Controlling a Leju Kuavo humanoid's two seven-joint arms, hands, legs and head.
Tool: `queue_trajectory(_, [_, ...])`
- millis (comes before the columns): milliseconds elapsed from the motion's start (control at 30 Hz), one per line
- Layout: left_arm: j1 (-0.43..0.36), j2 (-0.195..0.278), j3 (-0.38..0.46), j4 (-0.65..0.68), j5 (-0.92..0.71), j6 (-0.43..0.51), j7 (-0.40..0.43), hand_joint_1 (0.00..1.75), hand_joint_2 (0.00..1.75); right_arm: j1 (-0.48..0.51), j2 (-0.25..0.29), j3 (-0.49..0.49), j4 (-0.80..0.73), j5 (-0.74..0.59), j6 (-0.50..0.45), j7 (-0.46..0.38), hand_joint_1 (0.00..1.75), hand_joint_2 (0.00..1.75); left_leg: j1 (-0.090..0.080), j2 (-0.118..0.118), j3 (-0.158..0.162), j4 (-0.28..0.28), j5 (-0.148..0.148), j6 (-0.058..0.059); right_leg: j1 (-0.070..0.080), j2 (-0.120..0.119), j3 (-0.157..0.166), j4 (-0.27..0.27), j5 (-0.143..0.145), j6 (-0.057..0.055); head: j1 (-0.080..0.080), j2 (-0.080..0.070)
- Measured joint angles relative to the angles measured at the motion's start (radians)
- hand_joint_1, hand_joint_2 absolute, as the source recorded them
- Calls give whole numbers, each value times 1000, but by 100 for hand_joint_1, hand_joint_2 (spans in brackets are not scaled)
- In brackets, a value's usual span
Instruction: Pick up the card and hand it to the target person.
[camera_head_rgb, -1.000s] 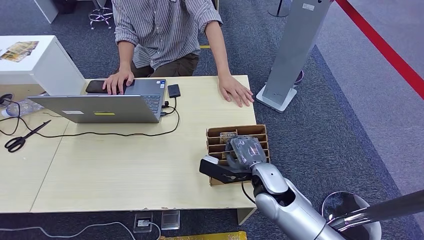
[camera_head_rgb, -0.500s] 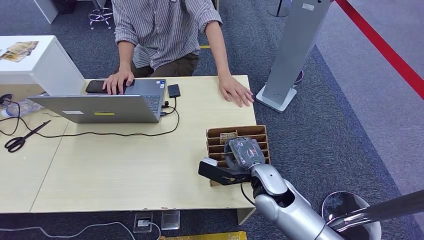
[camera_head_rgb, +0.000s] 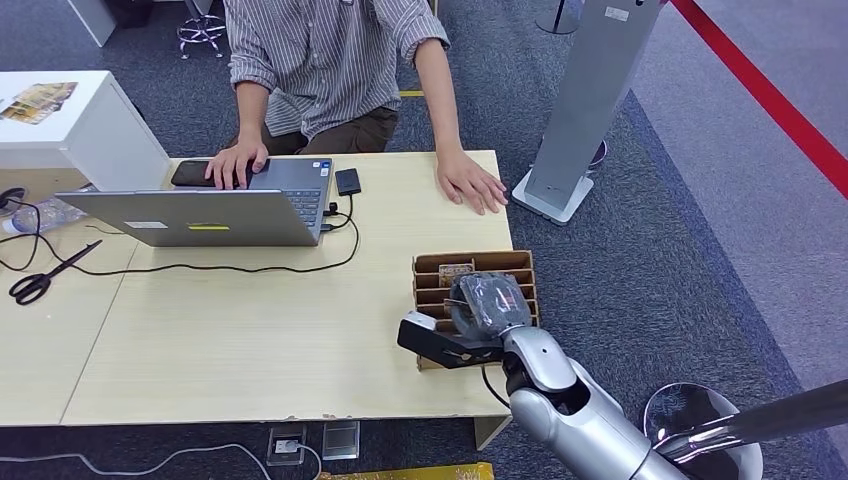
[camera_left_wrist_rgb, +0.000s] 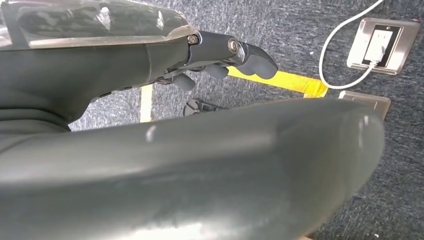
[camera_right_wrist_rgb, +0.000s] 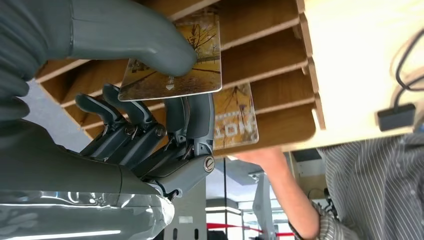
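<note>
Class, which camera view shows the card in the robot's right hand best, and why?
The right wrist view: the card shows clearly in it, pinched between thumb and fingers of the right hand beside the wooden rack. In the head view that hand covers it. The left wrist view looks at floor.

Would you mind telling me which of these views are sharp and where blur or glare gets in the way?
Head view: evenly lit and sharp across the table, no harsh shadows. Left wrist view: a big soft-focus grey body part fills the foreground with pale sheen; the left hand and carpet are crisper. Right wrist view: the card in the right hand is sharp; glare on the wrist cover.
</note>
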Motion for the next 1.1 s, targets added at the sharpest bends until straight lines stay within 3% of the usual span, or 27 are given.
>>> queue_trajectory(167, [0,0,0,0,1,0,0,0,0,-25,-8,-10,-40,-85,36,-2,175,175,0,0,0,0,0,0,0,0,0,0,0,0,0,0])
queue_trajectory(433, [1,7,0,0,7,-1,0,0,0,-182,-78,-23,-209,-370,274,37,175,175,0,0,0,1,1,0,0,0,0,0,1,1,0,0])
queue_trajectory(667, [1,8,0,0,11,-2,0,0,0,-310,-124,-21,-331,-472,309,34,175,175,0,0,0,1,0,0,0,0,0,0,1,1,0,0])
queue_trajectory(833, [0,8,0,0,11,-3,0,0,0,-331,-117,-20,-319,-356,119,-53,175,175,0,0,-1,1,0,0,0,0,0,0,1,1,0,0])
queue_trajectory(1100, [-1,2,-5,0,3,-8,-3,0,0,-317,-63,-26,-151,-182,-223,-199,175,175,0,0,-1,1,0,0,0,0,0,0,1,1,1,0])
